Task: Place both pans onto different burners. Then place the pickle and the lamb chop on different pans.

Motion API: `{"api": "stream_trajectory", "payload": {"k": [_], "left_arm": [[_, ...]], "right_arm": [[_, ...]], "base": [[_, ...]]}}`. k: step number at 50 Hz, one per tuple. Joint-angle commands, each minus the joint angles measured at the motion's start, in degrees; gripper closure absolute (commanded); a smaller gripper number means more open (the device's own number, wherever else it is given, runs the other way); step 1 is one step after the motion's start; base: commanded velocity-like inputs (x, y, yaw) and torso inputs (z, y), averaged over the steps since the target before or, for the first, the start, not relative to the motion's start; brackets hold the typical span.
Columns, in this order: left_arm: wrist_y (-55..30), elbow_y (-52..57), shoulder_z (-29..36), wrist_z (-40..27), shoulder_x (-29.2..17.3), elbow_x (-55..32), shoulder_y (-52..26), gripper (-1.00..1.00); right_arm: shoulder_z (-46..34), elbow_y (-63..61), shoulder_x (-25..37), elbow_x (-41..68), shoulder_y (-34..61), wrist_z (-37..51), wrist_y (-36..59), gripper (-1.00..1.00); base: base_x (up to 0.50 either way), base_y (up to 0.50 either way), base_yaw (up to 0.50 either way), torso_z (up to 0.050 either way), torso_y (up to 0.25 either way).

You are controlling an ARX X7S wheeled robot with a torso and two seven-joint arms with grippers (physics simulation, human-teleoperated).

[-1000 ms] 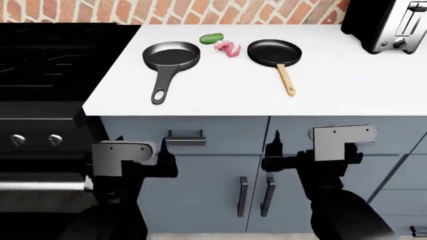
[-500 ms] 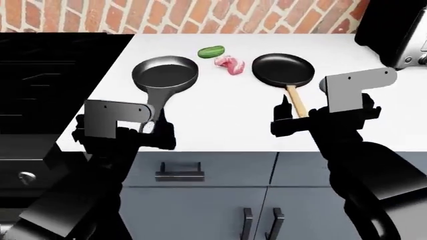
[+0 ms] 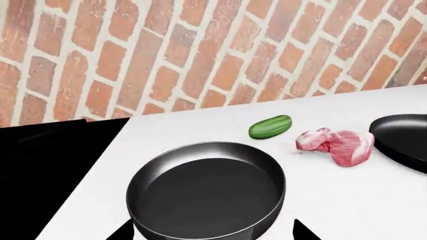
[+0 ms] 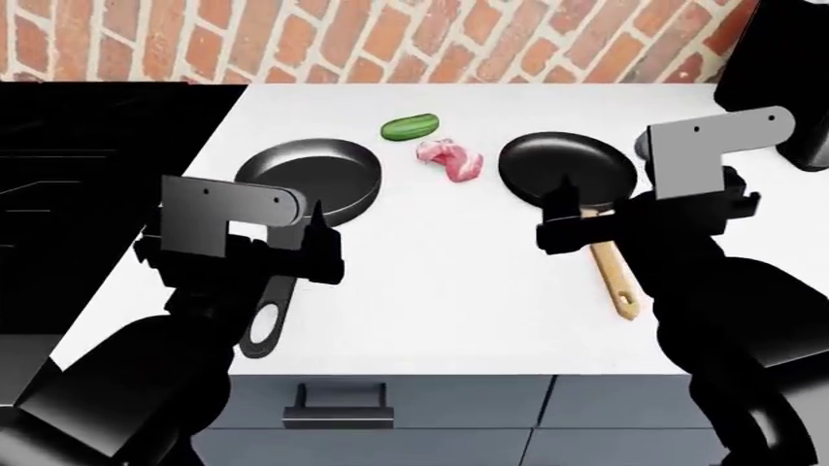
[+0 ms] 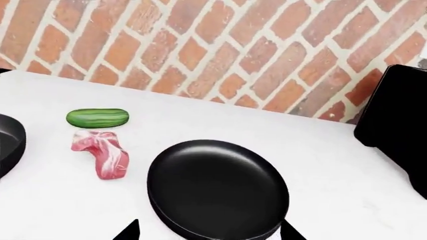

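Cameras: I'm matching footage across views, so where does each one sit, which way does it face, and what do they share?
Head view: looks down over the counter; both arms, left gripper and right gripper show.
Left wrist view: faces the brick wall over the grey pan; only fingertips show.
Right wrist view: faces the wall over the black pan; only fingertips show.
Shared: all show the pickle and lamb chop.
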Motion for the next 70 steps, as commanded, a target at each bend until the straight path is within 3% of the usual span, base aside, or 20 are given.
{"api": "stream_trajectory", "payload": {"k": [1, 35, 36, 38, 43, 47, 52, 55, 61, 70], "left_arm": [[-0.73, 0.5, -0.07, -0.33, 0.01, -0.26, -0.2, -1.0], [-0.73, 0.5, -0.07, -0.33, 0.01, -0.26, -0.2, -1.0], [-0.26, -8.91, 2.78, -1.49, -1.36, -0.82, -7.17, -1.0], [-2.64, -3.54, 1.16, -3.81, -0.73, -1.88, -3.9, -1.0], [-10.86, 0.8, -1.1, -7.2, 1.66, -4.39, -5.46, -1.0], [-23.39, 0.75, -6.64, -8.91, 5.27, -8.56, -11.54, -1.0], [-25.57, -12.23, -7.95, -36.39, 0.94, -42.13, -20.08, -1.0], [-25.33, -20.15, -4.91, -43.03, -0.88, -51.08, -27.14, -1.0], [-24.79, -35.74, 3.21, -44.47, -3.6, -55.63, -37.6, -1.0], [-22.95, -48.48, 8.24, -39.93, -4.22, -53.69, -41.47, -1.0]], "right_arm": [[0.41, -0.05, -0.08, 0.33, 0.55, 0.15, 1.23, -1.0], [0.41, -0.05, -0.08, 0.33, 0.55, 0.15, 1.23, -1.0], [-13.19, 13.69, 4.5, 5.42, 3.89, 4.18, -22.74, -1.0], [-6.66, 6.76, 4.88, 11.3, 2.73, 8.34, -7.78, -1.0], [-3.56, 5.65, 4.44, 14.57, 2.8, 9.35, -1.77, -1.0], [-4.24, 6.13, 4.75, 13.97, 2.98, 9.61, -2.09, -1.0], [-3.66, 6.54, 4.92, 14.3, 3.2, 9.5, -2.07, -1.0], [-3.17, 6.54, 5.07, 14.53, 3.2, 9.48, -2.04, -1.0], [-3.08, 6.85, 5.16, 14.74, 3.25, 9.38, -2.13, -1.0], [-3.08, 7.29, 5.44, 14.67, 3.06, 9.47, -2.7, -1.0]], "base": [[0.0, 0.0, 0.0, 0.0, 0.0], [0.0, 0.0, 0.0, 0.0, 0.0], [0.0, 0.0, 0.0, 0.0, 0.0], [0.0, 0.0, 0.0, 0.0, 0.0], [0.0, 0.0, 0.0, 0.0, 0.0], [0.0, 0.0, 0.0, 0.0, 0.0], [0.0, 0.0, 0.0, 0.0, 0.0], [0.0, 0.0, 0.0, 0.0, 0.0], [0.0, 0.0, 0.0, 0.0, 0.0], [0.0, 0.0, 0.0, 0.0, 0.0]]}}
